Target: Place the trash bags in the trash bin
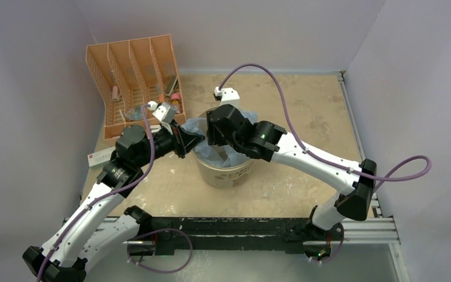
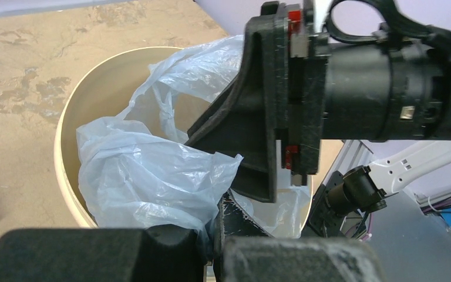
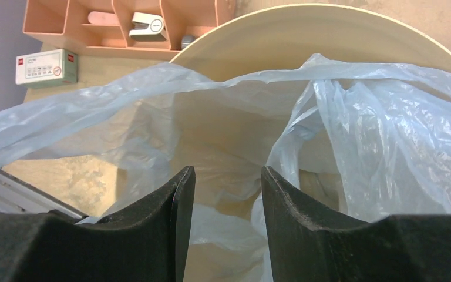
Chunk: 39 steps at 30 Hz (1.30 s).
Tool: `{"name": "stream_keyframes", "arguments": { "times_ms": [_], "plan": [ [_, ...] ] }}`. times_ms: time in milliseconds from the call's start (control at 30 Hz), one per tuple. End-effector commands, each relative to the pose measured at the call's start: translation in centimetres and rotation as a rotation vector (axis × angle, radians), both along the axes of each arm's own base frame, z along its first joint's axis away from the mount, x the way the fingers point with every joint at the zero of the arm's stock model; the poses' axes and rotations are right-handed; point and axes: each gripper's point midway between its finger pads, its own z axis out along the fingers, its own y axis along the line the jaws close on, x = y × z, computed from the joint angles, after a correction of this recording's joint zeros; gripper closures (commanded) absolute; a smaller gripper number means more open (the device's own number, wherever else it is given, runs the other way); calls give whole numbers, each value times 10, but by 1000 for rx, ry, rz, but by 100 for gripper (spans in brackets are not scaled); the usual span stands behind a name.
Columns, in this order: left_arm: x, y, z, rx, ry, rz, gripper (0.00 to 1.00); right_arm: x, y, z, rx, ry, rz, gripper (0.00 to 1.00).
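Tan table (image 1: 305, 117), bag (image 2: 147, 176) in bin (image 2: 94, 88), pinched in left end effector (image 1: 191, 141)

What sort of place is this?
Likely a robot test booth: plain walls box in a stained tabletop, two arms bolted to a rail, a bucket and orange rack as props.

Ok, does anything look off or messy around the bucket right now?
Only the light-blue bag: it sits crumpled and bunched, rising above the rim of the trash bin rather than tucked down inside. Nothing looks spilled or broken.
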Motion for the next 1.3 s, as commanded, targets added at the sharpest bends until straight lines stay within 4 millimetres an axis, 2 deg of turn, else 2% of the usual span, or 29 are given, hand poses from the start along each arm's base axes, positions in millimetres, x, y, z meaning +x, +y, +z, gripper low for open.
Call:
{"name": "stream_keyframes", "arguments": {
  "times_ms": [0,100,267,433,567,833,967,1067,1100,1167,1267],
  "plan": [
    [-2,2,30,-38,-81,1,100,4,-11,34,21,-74,-62,51],
    [-2,2,30,-36,-84,1,100,8,-18,30,-31,-80,-88,50],
    [-4,2,32,-36,-91,-5,100,9,-30,7,-131,-47,-125,50],
    [-5,3,34,-35,-95,-8,100,12,-11,-3,-134,-30,-84,50],
    [-6,4,34,-23,-92,-4,100,24,-7,-9,-184,-54,-118,51],
    [-5,4,32,-22,-88,-2,100,38,-25,9,-233,-131,-209,60],
    [-5,5,32,-23,-91,6,100,39,-27,6,-239,-135,-202,77],
    [-6,7,32,-21,-91,11,100,38,-24,10,-211,-130,-202,96],
    [-5,8,32,-19,-89,18,100,37,-23,15,-188,-131,-198,100],
    [-3,10,29,-12,-79,35,100,35,-18,26,-133,-144,-168,100],
    [6,17,18,9,-33,105,100,28,-25,58,-14,-175,-144,100]
  ]
}}
